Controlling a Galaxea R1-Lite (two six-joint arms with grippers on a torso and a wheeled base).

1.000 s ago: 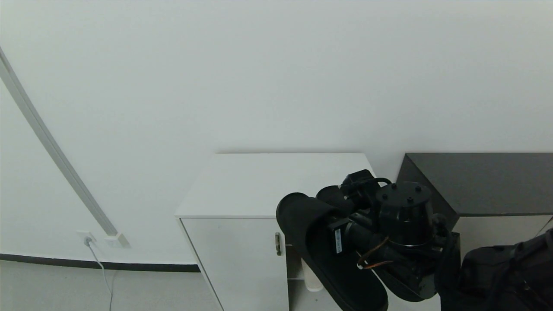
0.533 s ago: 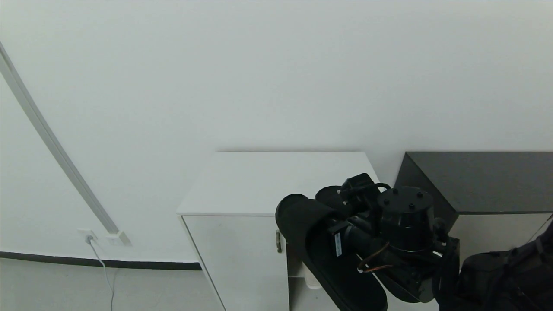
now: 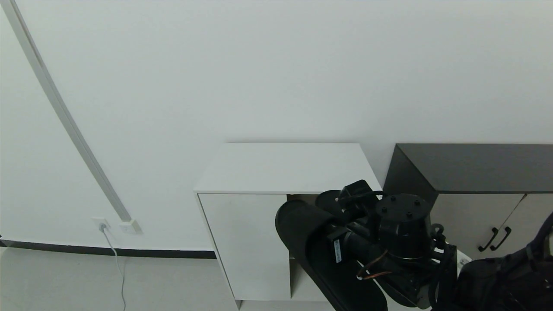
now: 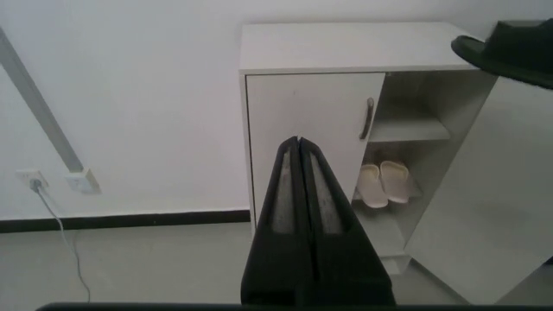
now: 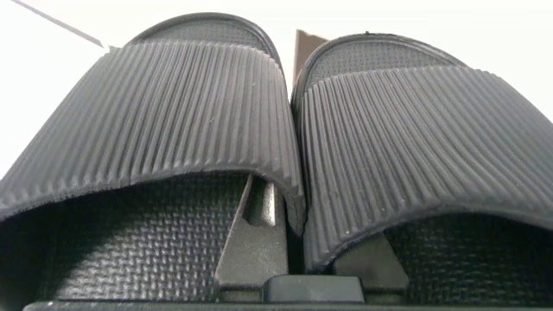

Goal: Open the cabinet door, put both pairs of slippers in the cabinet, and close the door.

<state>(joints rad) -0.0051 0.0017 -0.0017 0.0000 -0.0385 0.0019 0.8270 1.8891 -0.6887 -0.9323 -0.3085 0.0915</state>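
The white cabinet (image 3: 281, 166) stands against the wall, its left door (image 3: 244, 242) closed and its right side open. In front of that opening my right gripper (image 3: 341, 231) is shut on a pair of black slippers (image 3: 311, 242), held tilted. In the right wrist view the black slippers (image 5: 199, 112) lie side by side, with my right gripper (image 5: 298, 229) clamping their adjoining inner edges under the ribbed straps. My left gripper (image 4: 298, 147) is shut and holds nothing, out in front of the cabinet (image 4: 346, 47). A pair of white slippers (image 4: 386, 183) sits on a lower shelf inside.
The open right door (image 4: 510, 173) swings out beside the compartment. A dark-topped cabinet (image 3: 475, 168) with black handles (image 3: 497, 237) stands directly to the right. A wall socket with a cable (image 3: 101, 224) and a slanted wall conduit (image 3: 65, 116) are to the left, above bare floor.
The whole head picture has shifted, so the camera has moved; the cabinet now sits farther right and higher. My right gripper keeps the same hold on the black slippers.
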